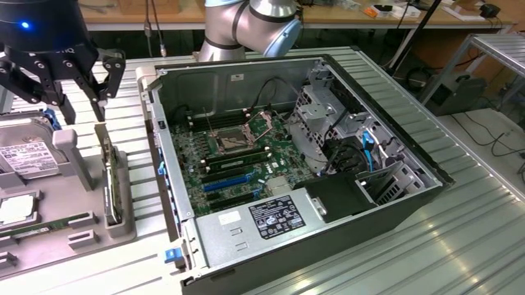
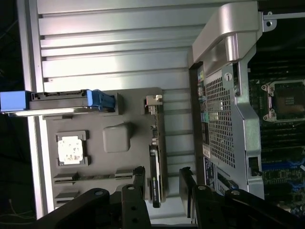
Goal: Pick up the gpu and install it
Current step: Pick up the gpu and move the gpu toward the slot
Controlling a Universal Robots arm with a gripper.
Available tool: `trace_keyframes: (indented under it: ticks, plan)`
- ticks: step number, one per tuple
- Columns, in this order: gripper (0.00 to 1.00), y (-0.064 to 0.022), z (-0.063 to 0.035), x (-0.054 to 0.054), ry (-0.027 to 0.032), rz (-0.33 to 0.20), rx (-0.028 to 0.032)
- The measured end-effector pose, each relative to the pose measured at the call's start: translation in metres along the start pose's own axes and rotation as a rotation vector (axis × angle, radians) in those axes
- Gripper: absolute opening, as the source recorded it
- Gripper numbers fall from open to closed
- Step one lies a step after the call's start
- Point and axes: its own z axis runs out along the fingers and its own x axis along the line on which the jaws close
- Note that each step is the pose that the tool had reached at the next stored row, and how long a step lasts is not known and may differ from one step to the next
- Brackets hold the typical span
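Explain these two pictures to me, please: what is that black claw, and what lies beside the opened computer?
The black claw is the pincer of a robot arm. One picture comes from a camera off to the side; the other looks down from the arm's wrist. The opened computer case shows its motherboard. Beside it, a grey tray holds a hard drive, a processor chip and the gpu, a graphics card standing on edge. The pincer is open and holds nothing; it hangs above the gpu.
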Motion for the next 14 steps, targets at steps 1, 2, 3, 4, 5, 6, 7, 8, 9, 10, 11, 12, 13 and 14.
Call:
trace_keyframes:
  ticks: [1,2,3,4,5,6,7,8,9,10,11,12,13,14]
  plan:
    - [0.42,-0.0001,0.0012,0.0,0.0,0.0,0.0]
    - [0.42,-0.0001,0.0019,0.0,0.0,0.0,0.0]
    - [0.42,-0.0002,0.0025,0.0,0.0,0.0,0.0]
    - [0.42,-0.0003,0.0033,0.0,0.0001,0.0,0.0001]
    - [0.42,-0.0003,0.0039,0.0,0.0,0.0,0.0]
    - [0.42,-0.0004,0.0056,0.0,0.0,0.0,0.0]
    - [0.42,-0.0004,0.0065,0.0,0.0,0.0,0.0]
    - [0.42,-0.0005,0.0075,0.0,0.0001,0.0,0.0001]
    - [0.42,-0.0005,0.0086,0.0,0.0,0.0,0.0]
    - [0.42,-0.0006,0.0092,0.0,0.0,0.0,0.0]
    - [0.42,-0.0006,0.0099,0.0,0.0001,0.0,0.0001]
    - [0.42,-0.0006,0.0104,0.0,0.0,0.0,0.0001]
    - [0.42,-0.0007,0.0112,0.0,0.0,0.0,0.0]
    - [0.42,-0.0007,0.0121,0.0,0.0,0.0,0.0001]
